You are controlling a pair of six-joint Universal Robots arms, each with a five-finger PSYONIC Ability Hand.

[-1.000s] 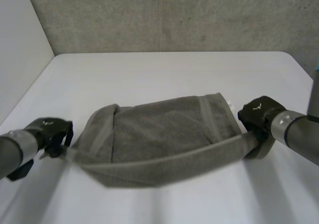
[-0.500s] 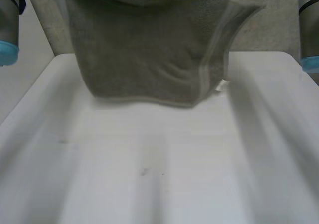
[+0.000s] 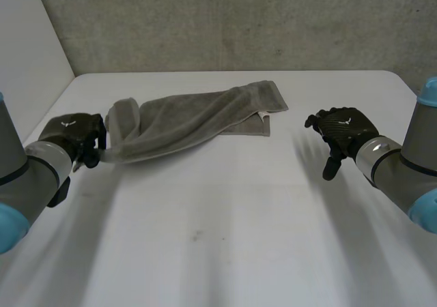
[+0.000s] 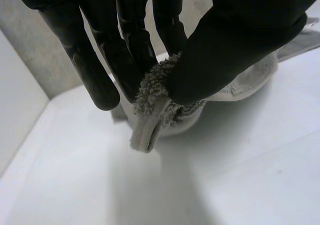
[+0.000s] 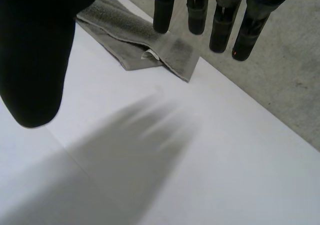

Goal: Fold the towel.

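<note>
The left arm (image 3: 27, 177) is brought in from 8 o'clock of the surface (image 3: 232, 218). The left hand (image 3: 72, 136) is held well above the surface at about 9 o'clock, with its back turned upward. In the left wrist view its fingers (image 4: 92, 70) are seen drawn narrowly together against the thumb (image 4: 240, 45), and one end of the grey towel (image 3: 194, 119) is pinched between them. A short piece of the hemmed edge is left sticking out below the fingertips, lifted clear of the surface.

From that pinched end the towel is stretched as a loosely bunched band toward 1 o'clock. Its far end is laid flat on the surface near 12 o'clock. There a lower layer is shown under the upper one, and a small white label (image 5: 148, 54) is tucked at the edge.

The right arm (image 3: 410, 177) is brought in from 4 o'clock. The right hand (image 3: 343, 129) is held at about 3 o'clock, raised a little above the surface, palm down. Its fingers are spread wide and nearly straight, and nothing is held or touched by them. The flat end of the towel is found at the hand's 10 o'clock, well apart from it. In the right wrist view that corner is seen beyond the fingertips, with bare surface under the palm.
</note>
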